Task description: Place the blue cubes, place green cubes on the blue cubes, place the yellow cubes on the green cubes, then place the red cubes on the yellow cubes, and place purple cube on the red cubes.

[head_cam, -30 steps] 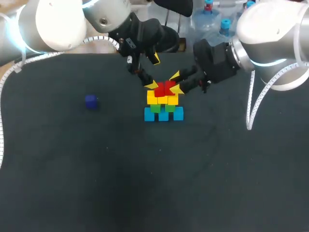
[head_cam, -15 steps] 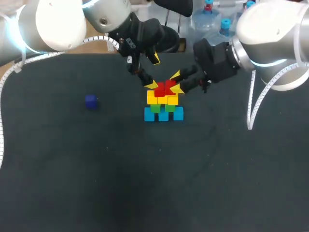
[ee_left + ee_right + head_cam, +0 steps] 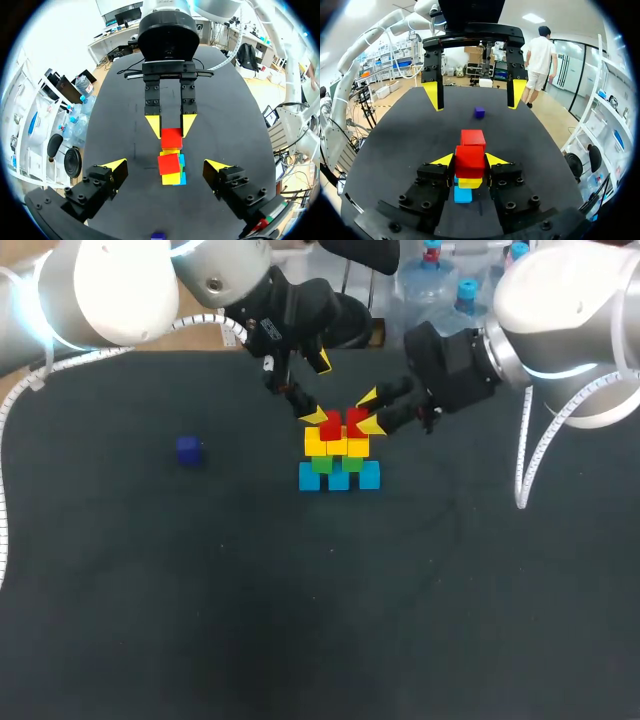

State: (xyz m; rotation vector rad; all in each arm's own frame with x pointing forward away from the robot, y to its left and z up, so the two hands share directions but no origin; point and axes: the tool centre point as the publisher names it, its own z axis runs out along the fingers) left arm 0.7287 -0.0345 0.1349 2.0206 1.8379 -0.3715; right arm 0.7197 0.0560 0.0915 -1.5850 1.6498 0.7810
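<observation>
My right gripper (image 3: 470, 161) clamped a red cube (image 3: 469, 156) atop the stack (image 3: 338, 458), left gripper (image 3: 165, 165) gaped empty — a dragging release risked toppling it.

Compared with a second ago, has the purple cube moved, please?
No: the purple cube stays put, the same gap left of the cube stack.

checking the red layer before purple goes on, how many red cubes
2. One red cube between the fingers of the right gripper, the other ahead of it, both on the yellow cubes. None looks hidden.
</observation>
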